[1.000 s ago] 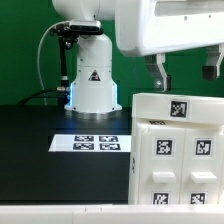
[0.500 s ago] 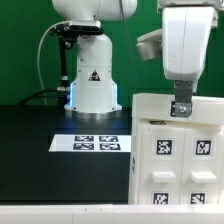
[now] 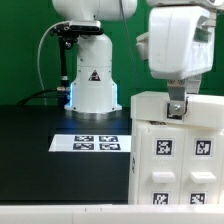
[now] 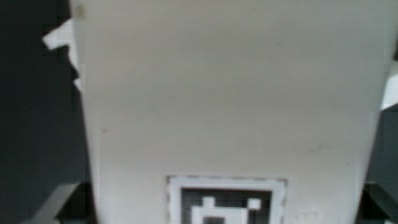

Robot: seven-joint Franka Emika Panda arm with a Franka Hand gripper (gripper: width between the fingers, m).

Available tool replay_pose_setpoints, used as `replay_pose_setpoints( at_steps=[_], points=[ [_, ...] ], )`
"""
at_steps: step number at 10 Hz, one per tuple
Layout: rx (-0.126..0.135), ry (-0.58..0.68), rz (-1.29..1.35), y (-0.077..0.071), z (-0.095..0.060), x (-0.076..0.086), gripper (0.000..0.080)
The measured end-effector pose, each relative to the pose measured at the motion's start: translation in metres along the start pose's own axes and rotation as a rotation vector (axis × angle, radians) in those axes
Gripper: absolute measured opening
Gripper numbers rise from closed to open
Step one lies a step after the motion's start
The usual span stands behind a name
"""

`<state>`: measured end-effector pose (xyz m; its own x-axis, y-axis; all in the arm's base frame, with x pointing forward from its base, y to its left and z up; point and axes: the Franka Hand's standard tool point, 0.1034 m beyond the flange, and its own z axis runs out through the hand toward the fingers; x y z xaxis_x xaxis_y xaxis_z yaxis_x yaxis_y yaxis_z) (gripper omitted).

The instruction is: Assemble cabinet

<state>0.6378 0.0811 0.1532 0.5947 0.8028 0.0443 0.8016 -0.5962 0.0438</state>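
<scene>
The cabinet (image 3: 178,155) is a white box with black-and-white tags, standing on the black table at the exterior view's right. My gripper (image 3: 176,110) has come down on its top edge, and one dark finger (image 3: 176,104) shows in front of the top tag. The other finger partly shows behind it. In the wrist view a white cabinet panel (image 4: 231,100) fills the picture between the jaws, with one tag (image 4: 226,202) near them. The fingers grip the panel.
The white robot base (image 3: 92,85) with a triangle sticker stands at the back, a black cable (image 3: 45,55) looping beside it. The marker board (image 3: 90,143) lies flat on the black table in front of the base. A pale strip (image 3: 60,214) runs along the near edge.
The hand has turned about its axis and come down from above the cabinet onto its top edge. In the last half second it turned further.
</scene>
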Motion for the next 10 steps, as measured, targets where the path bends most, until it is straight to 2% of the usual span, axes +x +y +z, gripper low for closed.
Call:
replay_pose_setpoints(
  at_steps=[1,2,3,5,6,10],
  points=[
    [-0.003,0.003,0.111,0.0001,0.0002,0.0002,0.0554],
    [-0.024,0.027,0.279,0.0013,0.0000,0.0007,0.0554],
    [-0.031,0.043,0.437,0.0009,0.0015,-0.0008,0.0554],
    [-0.012,0.049,0.858,0.0029,0.0014,-0.0013,0.0555],
    [-0.014,0.053,0.864,0.0043,-0.0006,0.0012,0.0557],
    [-0.003,0.064,1.219,0.0057,-0.0003,-0.0002,0.0557]
  ],
)
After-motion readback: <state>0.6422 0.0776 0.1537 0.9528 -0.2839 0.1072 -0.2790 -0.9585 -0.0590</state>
